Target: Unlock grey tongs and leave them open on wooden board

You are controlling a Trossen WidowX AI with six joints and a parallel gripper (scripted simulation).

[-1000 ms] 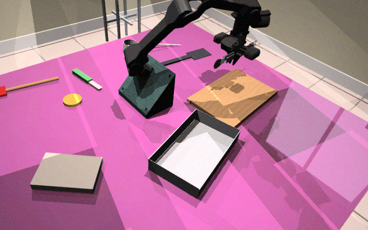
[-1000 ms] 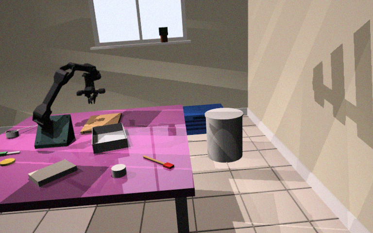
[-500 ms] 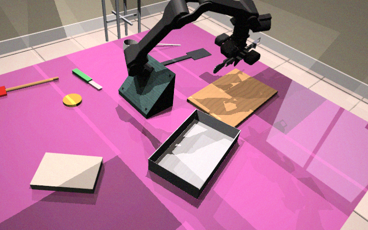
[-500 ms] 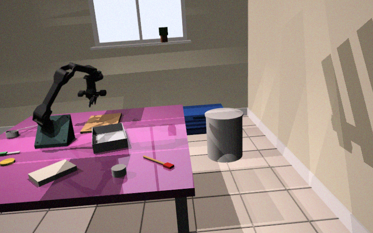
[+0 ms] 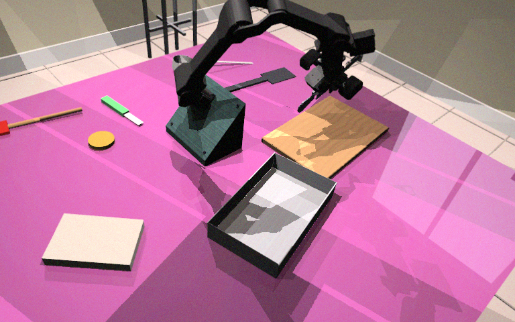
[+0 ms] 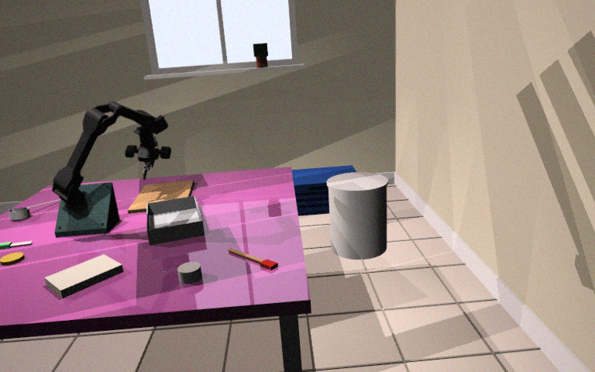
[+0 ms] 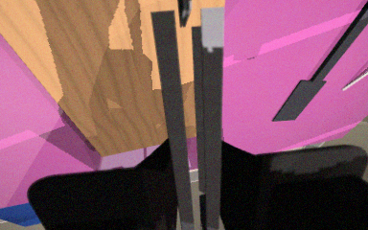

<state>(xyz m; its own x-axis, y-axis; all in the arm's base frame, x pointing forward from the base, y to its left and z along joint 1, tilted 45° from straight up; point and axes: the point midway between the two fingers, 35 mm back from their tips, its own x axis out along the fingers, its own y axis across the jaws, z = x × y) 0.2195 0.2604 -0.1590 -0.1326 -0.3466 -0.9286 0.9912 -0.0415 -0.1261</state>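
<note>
My gripper (image 5: 325,85) (image 6: 146,154) (image 7: 188,137) is shut on the grey tongs (image 5: 307,101) (image 6: 145,165) (image 7: 172,120). It holds them in the air with the tips pointing down. In the wrist view the two arms run close together, almost parallel. The tips hang over the far edge of the wooden board (image 5: 341,129) (image 6: 162,193) (image 7: 96,72), a little above it. The roasting tin (image 5: 247,248) (image 6: 175,232) stands in front of the board, with nothing across it.
A black spatula (image 5: 265,78) (image 7: 299,101) lies behind the board. The arm's dark green base (image 5: 206,129) stands left of it. A beige block (image 5: 94,241), a yellow disc (image 5: 100,139) and a green-and-white tool (image 5: 121,110) lie at the left. A grey cylinder (image 6: 189,271) stands near the table's front.
</note>
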